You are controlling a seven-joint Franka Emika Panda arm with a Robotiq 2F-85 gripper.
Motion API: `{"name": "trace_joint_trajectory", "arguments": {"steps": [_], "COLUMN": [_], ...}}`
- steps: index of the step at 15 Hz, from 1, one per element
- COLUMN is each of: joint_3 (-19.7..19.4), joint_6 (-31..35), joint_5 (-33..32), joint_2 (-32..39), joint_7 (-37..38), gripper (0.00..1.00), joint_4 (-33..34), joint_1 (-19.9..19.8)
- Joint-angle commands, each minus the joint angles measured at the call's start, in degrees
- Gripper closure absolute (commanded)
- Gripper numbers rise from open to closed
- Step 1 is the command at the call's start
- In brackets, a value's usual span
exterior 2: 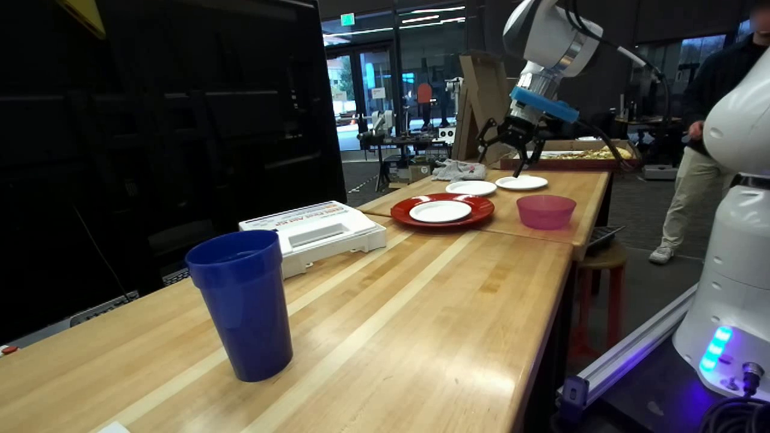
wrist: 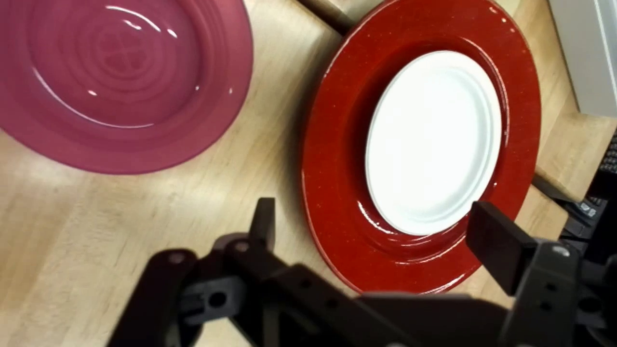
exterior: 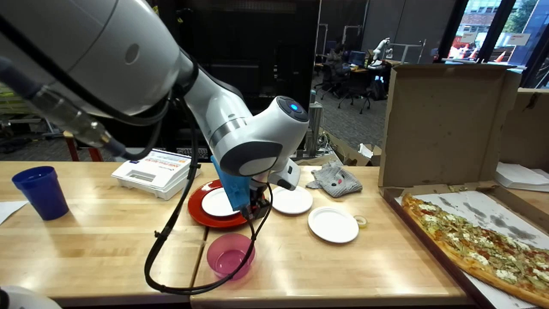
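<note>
Black, angular fingers of your gripper, nearest the wrist camera, stand wide apart, gripping nothing above the pale, wood-grained table. Beyond their tips lies the glossy red plate, round and broad-rimmed, with a smaller, smooth white plate resting inside it. Near it you have a translucent pink bowl; in an exterior view, a tapered blue plastic cup stands near a boxy white first-aid kit.

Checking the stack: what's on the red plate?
A white plate sits on the red plate, inside its rim. The area directly beneath is covered and can't be seen.
</note>
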Motion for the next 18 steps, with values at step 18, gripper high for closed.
{"name": "trace_joint_trajectory", "arguments": {"steps": [18], "joint_3": [0.77], "joint_6": [0.81], "joint_5": [-21.37], "joint_2": [-10.38], "joint_7": [15.27], "gripper": [0.00], "joint_4": [-9.61], "joint_1": [-3.20]}}
